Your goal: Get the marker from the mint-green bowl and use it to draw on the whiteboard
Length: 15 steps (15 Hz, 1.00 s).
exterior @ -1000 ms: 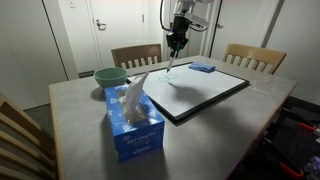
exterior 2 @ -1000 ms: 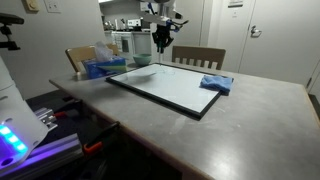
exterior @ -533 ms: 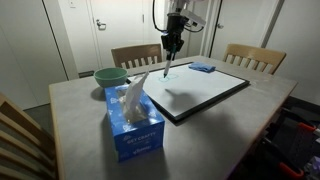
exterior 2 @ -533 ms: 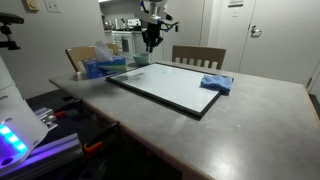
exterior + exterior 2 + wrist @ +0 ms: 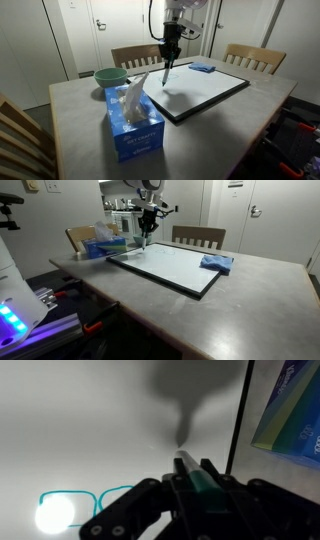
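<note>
The marker (image 5: 166,70) is a thin, white stick. In the wrist view its body looks whitish (image 5: 188,464), and it is much shorter than the whiteboard (image 5: 205,92) is wide. The claw (image 5: 170,52) is clenched on the upper end of the marker, so the marker hangs below the claw, a little tilted, with its tip pointing down at the whiteboard.

In both exterior views the marker is above the whiteboard, close to the board's edge on the side of the tissue box (image 5: 134,125). The wrist view shows the same: the tip is over the white surface (image 5: 100,420), just beside the black frame, and its shadow falls on the board. I cannot tell if the tip touches the whiteboard.

The bowl (image 5: 110,76) stands on the tabletop (image 5: 80,130) off the whiteboard, beyond that same edge.
</note>
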### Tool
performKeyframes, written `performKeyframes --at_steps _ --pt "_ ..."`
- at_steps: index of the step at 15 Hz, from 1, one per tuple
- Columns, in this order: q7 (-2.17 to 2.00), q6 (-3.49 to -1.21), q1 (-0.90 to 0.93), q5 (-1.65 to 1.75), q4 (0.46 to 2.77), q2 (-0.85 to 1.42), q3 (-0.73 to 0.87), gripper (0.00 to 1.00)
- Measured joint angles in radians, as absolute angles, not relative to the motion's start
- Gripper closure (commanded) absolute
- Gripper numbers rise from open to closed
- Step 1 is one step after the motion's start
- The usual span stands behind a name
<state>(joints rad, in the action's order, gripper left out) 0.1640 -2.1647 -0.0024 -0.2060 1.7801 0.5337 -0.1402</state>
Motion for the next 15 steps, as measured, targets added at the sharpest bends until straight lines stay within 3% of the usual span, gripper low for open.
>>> performKeyframes --at_steps 15 --pt "0.205 -2.26 -0.014 -0.205 1.78 0.558 -0.128 0.95"
